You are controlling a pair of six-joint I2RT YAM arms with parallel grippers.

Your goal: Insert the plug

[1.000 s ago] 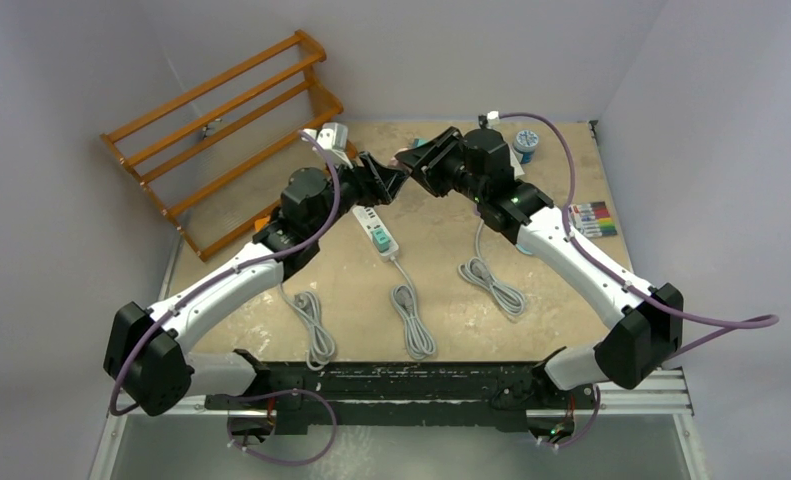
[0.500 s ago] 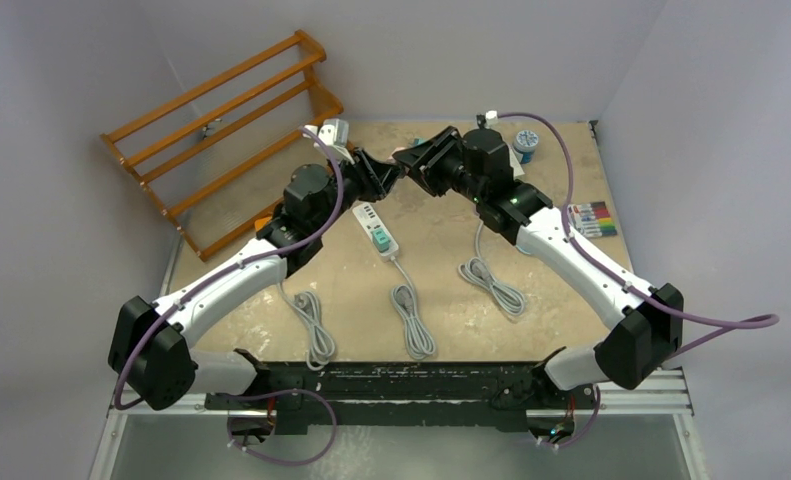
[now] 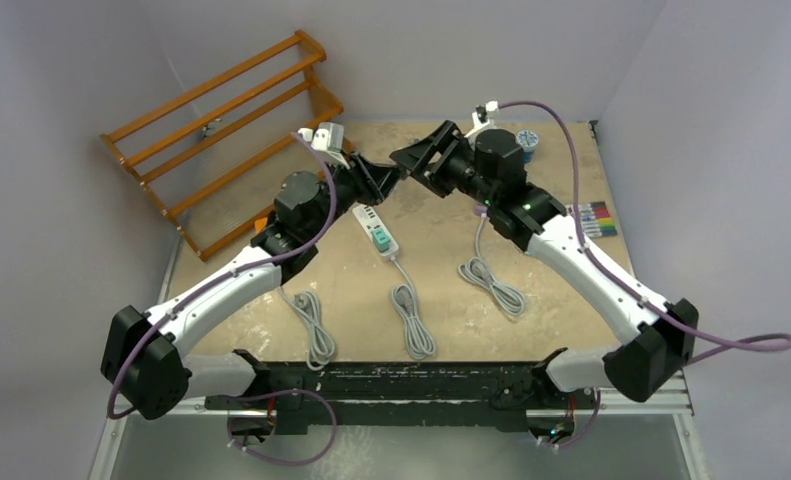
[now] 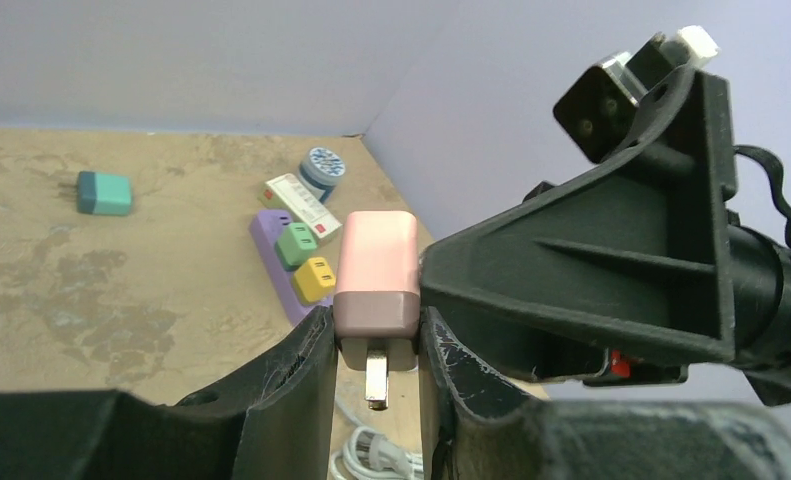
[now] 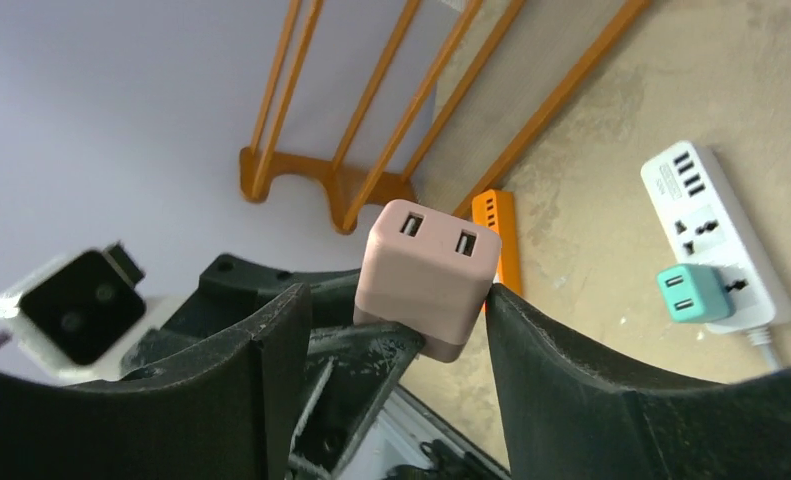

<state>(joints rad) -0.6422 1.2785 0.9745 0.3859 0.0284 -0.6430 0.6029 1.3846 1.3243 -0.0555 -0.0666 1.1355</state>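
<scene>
A pink USB charger plug (image 4: 376, 270) with a metal prong pointing down is clamped between the fingers of my left gripper (image 4: 376, 335). The two grippers meet above the far middle of the table, the left gripper (image 3: 383, 176) against the right gripper (image 3: 413, 160). In the right wrist view the plug (image 5: 431, 265) shows its two USB ports and sits between the wide-open fingers of my right gripper (image 5: 396, 295); the right finger is at its edge. A white power strip (image 3: 376, 228) with a teal adapter (image 3: 380, 238) in it lies below on the table.
A wooden rack (image 3: 221, 130) stands at the back left. Three coiled cables (image 3: 411, 320) lie near the front. A purple power strip (image 4: 271, 250) with green and yellow adapters and markers (image 3: 593, 218) lie on the right, a loose teal plug at the far middle.
The right arm has swung its wrist up and a little to the right, its gripper still at the plug. The left arm has shifted slightly left, its gripper now closed on the plug.
</scene>
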